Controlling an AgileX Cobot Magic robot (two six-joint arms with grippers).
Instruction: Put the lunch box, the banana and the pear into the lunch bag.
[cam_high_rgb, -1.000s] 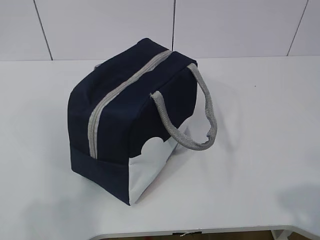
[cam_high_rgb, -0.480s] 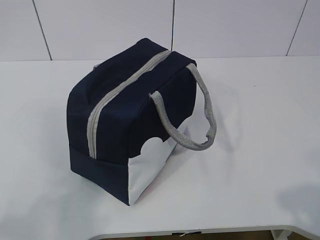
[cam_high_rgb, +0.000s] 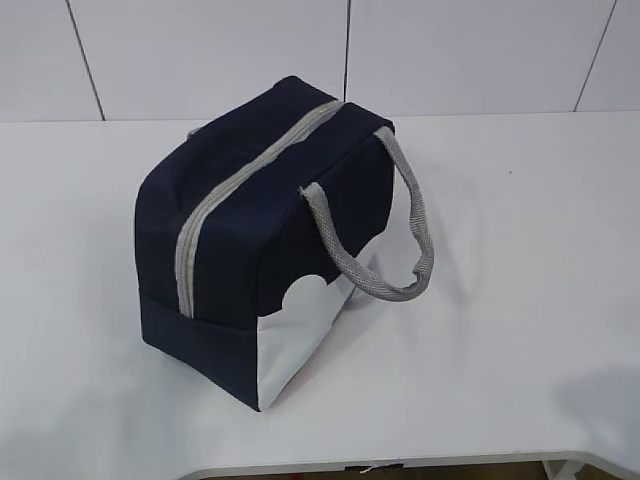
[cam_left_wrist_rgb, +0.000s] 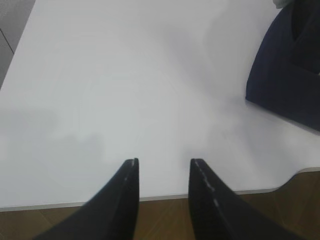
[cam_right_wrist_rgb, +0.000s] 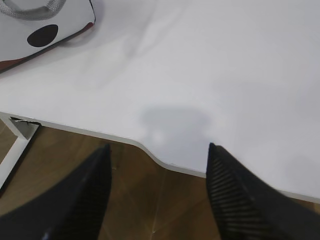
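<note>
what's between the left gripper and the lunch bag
Nothing: the left wrist view shows only bare white table between the open left gripper and the navy lunch bag.

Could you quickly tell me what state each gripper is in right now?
Left gripper: open, holding nothing, above the table.
Right gripper: open wide, holding nothing, over the table edge.

The lunch bag (cam_high_rgb: 240, 260) is navy blue with a grey zipper (cam_high_rgb: 225, 195) running over its top, grey woven-textured webbing handles (cam_high_rgb: 395, 235), and a white corner patch (cam_high_rgb: 300, 335) whose upper edge curves in a scallop. The table (cam_high_rgb: 520, 260) is plain white, and the wall (cam_high_rgb: 470, 50) behind is white with thin dark seams. Both the left tool (cam_left_wrist_rgb: 162, 170) and the right tool (cam_right_wrist_rgb: 157, 155) are black, over brown wood-patterned floor (cam_right_wrist_rgb: 145, 200).
</note>
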